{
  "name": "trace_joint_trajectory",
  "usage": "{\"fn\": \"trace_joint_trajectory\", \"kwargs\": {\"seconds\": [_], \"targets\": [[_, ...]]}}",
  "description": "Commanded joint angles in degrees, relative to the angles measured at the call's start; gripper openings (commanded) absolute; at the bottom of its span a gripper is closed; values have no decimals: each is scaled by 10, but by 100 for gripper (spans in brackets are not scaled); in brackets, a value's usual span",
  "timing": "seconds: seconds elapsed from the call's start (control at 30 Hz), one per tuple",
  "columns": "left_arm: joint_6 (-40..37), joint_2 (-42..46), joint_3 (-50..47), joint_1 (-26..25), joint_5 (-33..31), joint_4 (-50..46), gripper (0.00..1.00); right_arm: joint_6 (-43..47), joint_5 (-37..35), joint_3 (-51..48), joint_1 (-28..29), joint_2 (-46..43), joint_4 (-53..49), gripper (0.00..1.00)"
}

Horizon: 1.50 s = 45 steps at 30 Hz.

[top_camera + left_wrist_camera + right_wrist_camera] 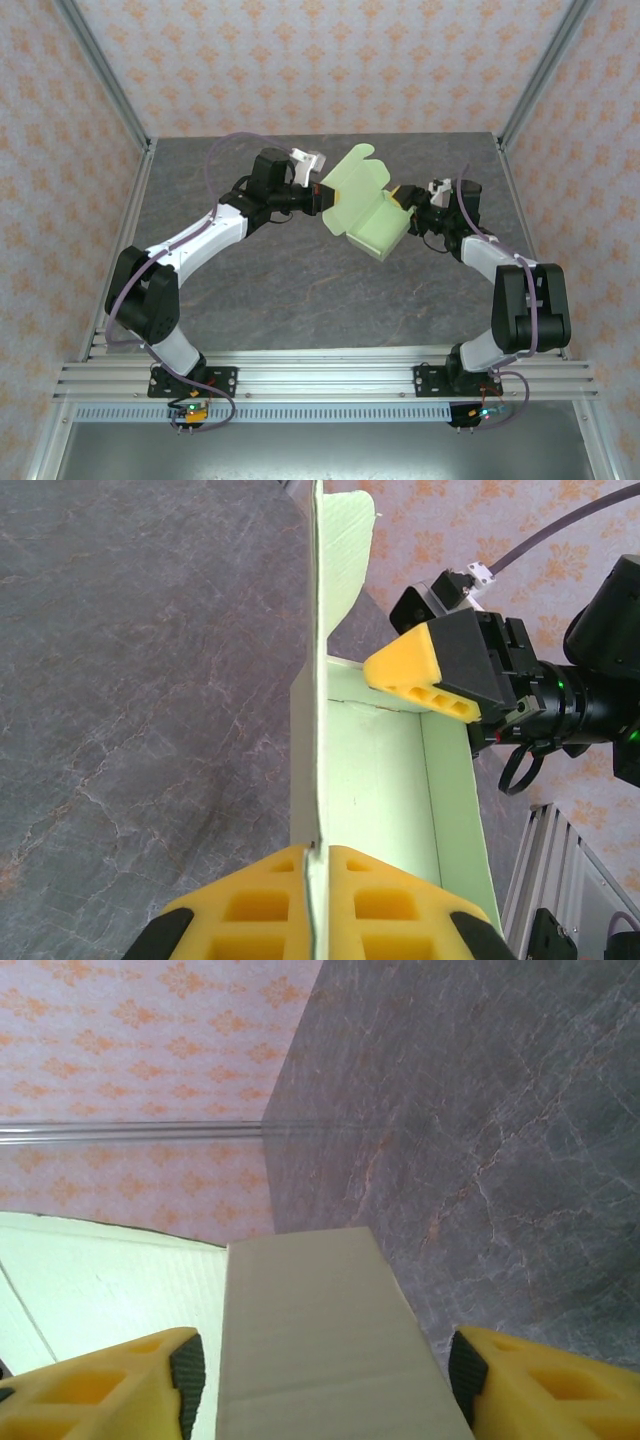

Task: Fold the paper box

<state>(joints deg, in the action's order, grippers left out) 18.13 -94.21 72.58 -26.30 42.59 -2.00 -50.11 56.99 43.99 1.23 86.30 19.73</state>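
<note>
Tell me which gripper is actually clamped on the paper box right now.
The left gripper: it is shut on an upright wall of the paper box. The right gripper stands open, straddling a flap without pinching it.

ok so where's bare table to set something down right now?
Widest bare patch: table front-centre, bordered by left arm, right arm and the near rail. Also the back strip between the paper box and the wall. Crowded: mid-table, where left gripper and right gripper flank the paper box.
</note>
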Motion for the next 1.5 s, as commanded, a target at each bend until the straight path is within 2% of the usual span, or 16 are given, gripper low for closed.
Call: {"fn": "trace_joint_trajectory", "kwargs": {"seconds": [0.0,0.13,0.27,0.4,0.57,0.77,0.97,1.23,1.37,1.47], "targets": [[-3,19,4,-5,-2,21,0,-31,-17,16,1,-14,47,72],[-2,20,1,-6,-3,26,0,-69,-15,16,1,-5,88,73],[2,19,2,-7,3,31,0,-71,-11,17,3,2,97,60],[2,23,2,-7,0,35,0,-67,-11,16,4,6,87,54],[-3,23,12,-7,-6,32,0,-43,-14,17,6,12,69,46],[0,11,24,-8,-2,36,0,33,-28,33,19,16,-10,38],[-7,11,26,-8,-2,27,0,113,-53,44,35,14,-69,32],[-4,14,26,-8,3,25,0,156,-84,31,41,4,-83,26],[-8,16,23,-8,4,25,0,149,-90,19,42,3,-72,23],[-6,18,16,-9,5,34,0,107,-96,1,43,-4,-36,24]]}}
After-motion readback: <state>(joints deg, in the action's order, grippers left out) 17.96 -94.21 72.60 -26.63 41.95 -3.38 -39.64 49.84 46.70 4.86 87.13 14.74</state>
